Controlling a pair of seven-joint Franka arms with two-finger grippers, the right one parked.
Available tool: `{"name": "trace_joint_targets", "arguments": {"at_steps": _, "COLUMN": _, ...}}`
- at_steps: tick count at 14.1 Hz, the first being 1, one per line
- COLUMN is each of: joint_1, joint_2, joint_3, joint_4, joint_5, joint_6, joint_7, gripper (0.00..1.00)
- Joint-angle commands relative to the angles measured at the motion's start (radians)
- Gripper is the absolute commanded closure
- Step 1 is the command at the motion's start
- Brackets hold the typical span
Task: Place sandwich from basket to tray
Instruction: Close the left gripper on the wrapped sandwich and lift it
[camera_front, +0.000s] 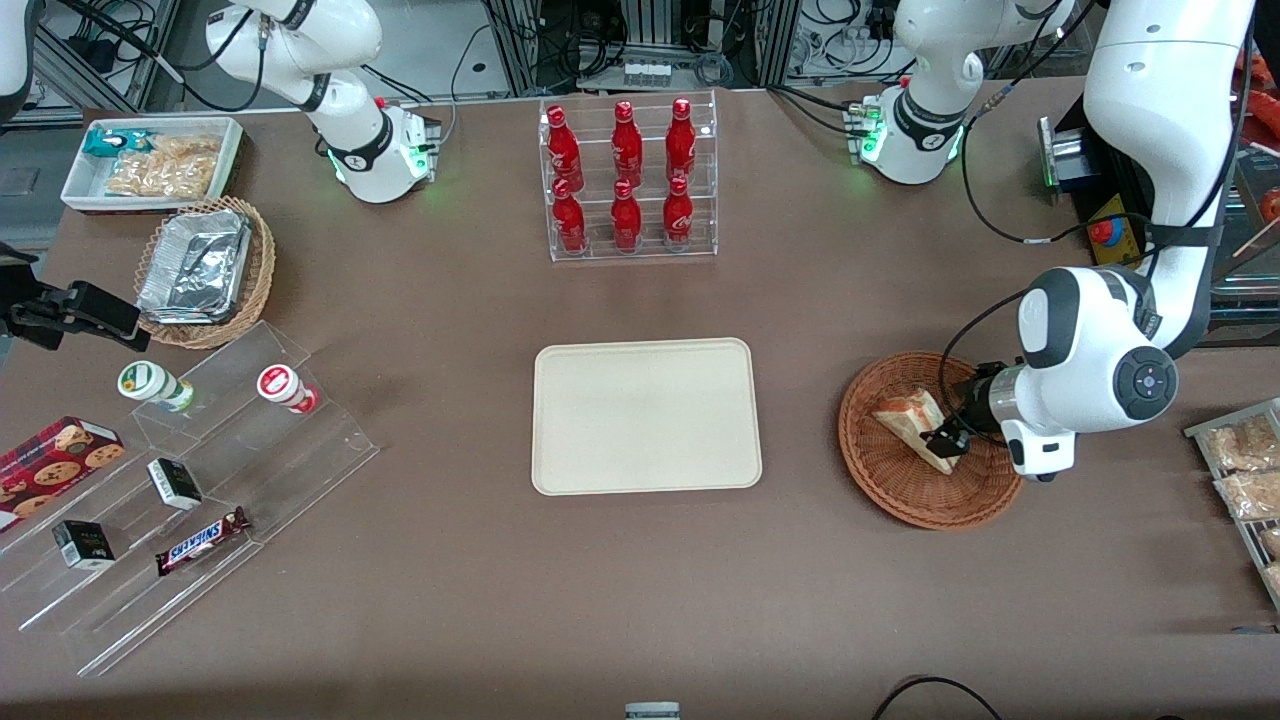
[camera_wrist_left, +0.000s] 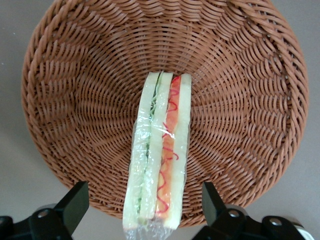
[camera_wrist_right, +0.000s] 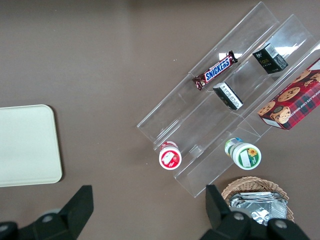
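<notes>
The cream tray (camera_front: 646, 416) lies flat on the brown table (camera_front: 480, 580), well apart from the gripper (camera_front: 950, 438), toward the parked arm's end from it, with nothing on it. The reddish-brown woven basket (camera_front: 905, 495) sits directly beneath the gripper, near the working arm's end of the table. Inside it, the wrapped sandwich (camera_wrist_left: 159, 160) rests on the weave with its red and green filling edge facing up at the wrist camera. The gripper's fingers (camera_wrist_left: 74, 204) are spread wide, still well above the sandwich and the basket.
</notes>
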Motion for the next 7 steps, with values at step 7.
{"name": "trace_joint_targets", "arguments": {"at_steps": 7, "joint_1": -0.031, "joint_2": 0.092, "joint_3": -0.003, "joint_4": -0.02, "joint_5": -0.016, "joint_6": 0.133, "joint_7": -0.026, "gripper": 0.23}}
